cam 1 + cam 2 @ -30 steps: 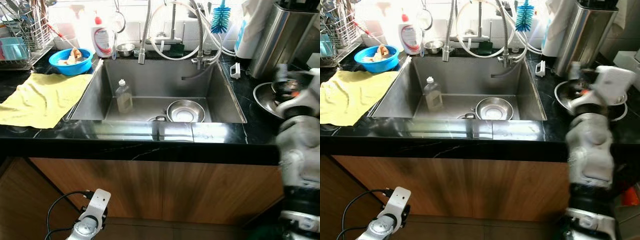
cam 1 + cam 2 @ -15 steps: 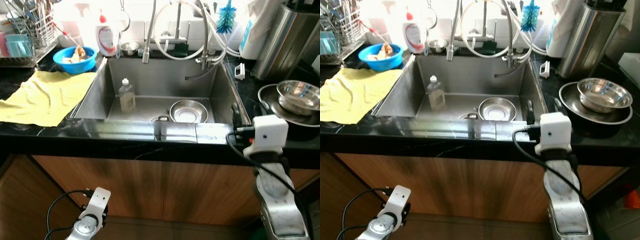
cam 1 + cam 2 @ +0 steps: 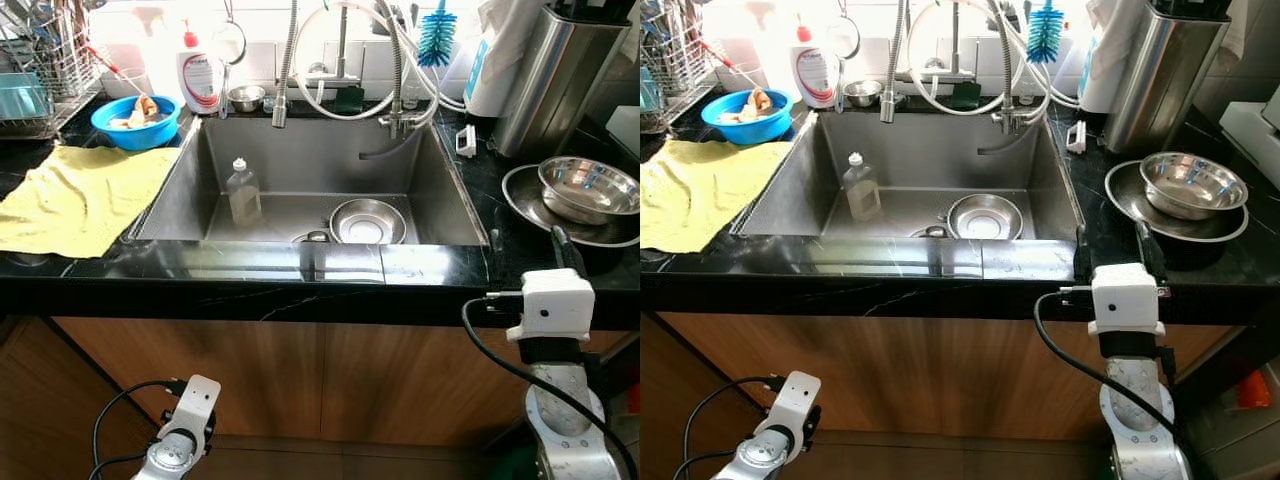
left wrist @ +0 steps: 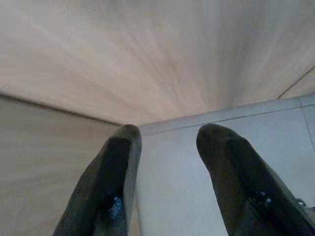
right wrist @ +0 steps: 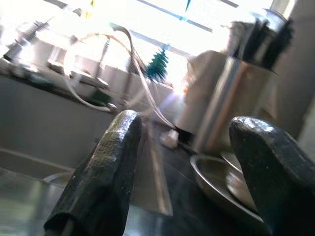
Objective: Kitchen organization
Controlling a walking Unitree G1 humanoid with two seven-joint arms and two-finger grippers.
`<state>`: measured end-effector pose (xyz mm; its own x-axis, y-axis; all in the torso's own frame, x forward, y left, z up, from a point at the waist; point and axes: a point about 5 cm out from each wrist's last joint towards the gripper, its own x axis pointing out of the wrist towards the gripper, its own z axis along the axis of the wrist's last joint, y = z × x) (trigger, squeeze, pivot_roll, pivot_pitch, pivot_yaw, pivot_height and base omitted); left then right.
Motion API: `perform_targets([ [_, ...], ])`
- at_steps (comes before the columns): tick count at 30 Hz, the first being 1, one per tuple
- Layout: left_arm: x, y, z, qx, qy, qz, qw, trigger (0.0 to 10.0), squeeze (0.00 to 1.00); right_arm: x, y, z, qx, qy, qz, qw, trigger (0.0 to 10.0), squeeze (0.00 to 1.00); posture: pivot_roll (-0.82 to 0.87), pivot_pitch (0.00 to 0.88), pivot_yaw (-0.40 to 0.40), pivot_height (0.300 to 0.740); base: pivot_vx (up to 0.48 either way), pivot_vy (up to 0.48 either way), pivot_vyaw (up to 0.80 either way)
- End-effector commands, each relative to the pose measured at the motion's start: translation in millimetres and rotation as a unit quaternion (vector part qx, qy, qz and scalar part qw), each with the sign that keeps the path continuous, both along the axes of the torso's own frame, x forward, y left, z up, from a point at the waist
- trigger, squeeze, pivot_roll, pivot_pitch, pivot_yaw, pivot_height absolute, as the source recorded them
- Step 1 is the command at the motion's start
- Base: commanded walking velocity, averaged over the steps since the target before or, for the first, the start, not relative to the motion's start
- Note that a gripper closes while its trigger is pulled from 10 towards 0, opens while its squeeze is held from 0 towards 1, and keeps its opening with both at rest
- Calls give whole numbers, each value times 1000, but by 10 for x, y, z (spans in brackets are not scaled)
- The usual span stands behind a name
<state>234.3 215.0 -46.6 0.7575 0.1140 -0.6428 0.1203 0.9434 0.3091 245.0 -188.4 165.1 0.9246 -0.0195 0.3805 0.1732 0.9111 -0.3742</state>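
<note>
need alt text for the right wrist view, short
The right tool's two black fingers, spread open and holding nothing, point low across a dark counter toward stacked steel bowls. Behind stand a steel canister, faucet hoses and a bright window.

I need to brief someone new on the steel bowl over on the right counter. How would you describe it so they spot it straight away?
Start at the sink and move to the black counter on its right. In front of the tall steel canister lies a wide, shallow steel pan; the bowl sits inside it. Unlike the steel dish in the sink, it is deeper and up on the counter.
</note>
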Motion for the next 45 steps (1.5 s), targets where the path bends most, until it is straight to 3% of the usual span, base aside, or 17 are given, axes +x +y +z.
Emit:
perform_targets([
  [1,-60,83,-33,-4,19,18,1000,10000,0,-36,28,53,-2,-11,6,1000,10000,0,-66,0,17,740,0,0,0],
  [45,-93,12,-77,-10,40,1,999,10000,0,-11,-26,135,1,-19,-19,1000,10000,0,-78,0,18,740,22,0,0],
])
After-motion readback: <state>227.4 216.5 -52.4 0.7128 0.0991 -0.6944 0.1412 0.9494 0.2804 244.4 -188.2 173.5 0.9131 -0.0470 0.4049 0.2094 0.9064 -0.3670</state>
